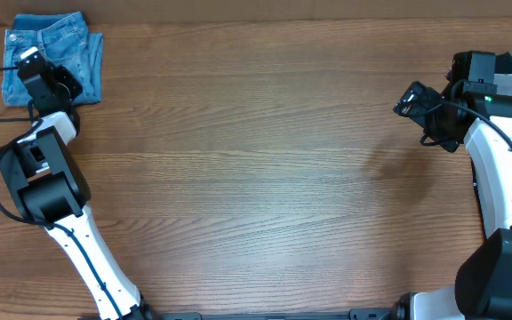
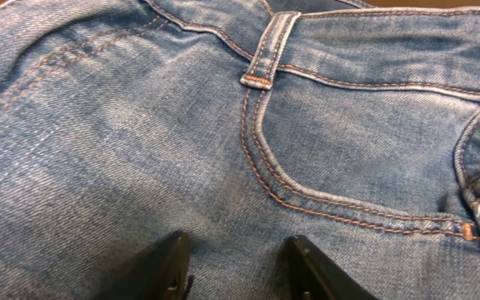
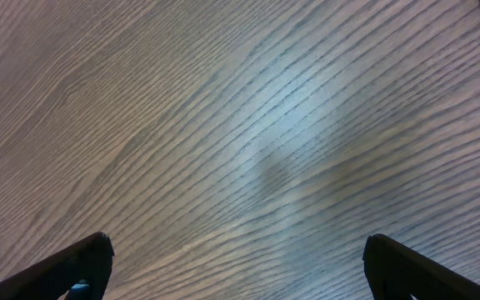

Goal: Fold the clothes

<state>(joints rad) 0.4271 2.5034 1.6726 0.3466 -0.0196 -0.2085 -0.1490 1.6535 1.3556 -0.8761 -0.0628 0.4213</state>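
The light blue denim jeans (image 1: 74,55) lie folded in a compact stack at the table's far left corner. My left gripper (image 1: 32,62) is directly over them. In the left wrist view the denim (image 2: 182,142) fills the frame, with a belt loop and a stitched pocket seam. The left gripper's fingers (image 2: 238,271) are parted, tips at the cloth, with nothing between them. My right gripper (image 1: 413,98) hovers over bare wood at the far right. In the right wrist view its fingers (image 3: 236,271) are spread wide and empty.
The wooden table (image 1: 256,178) spans the view. The left arm's base and links run along the left edge, the right arm's along the right edge. A dark cable trails off at the far left.
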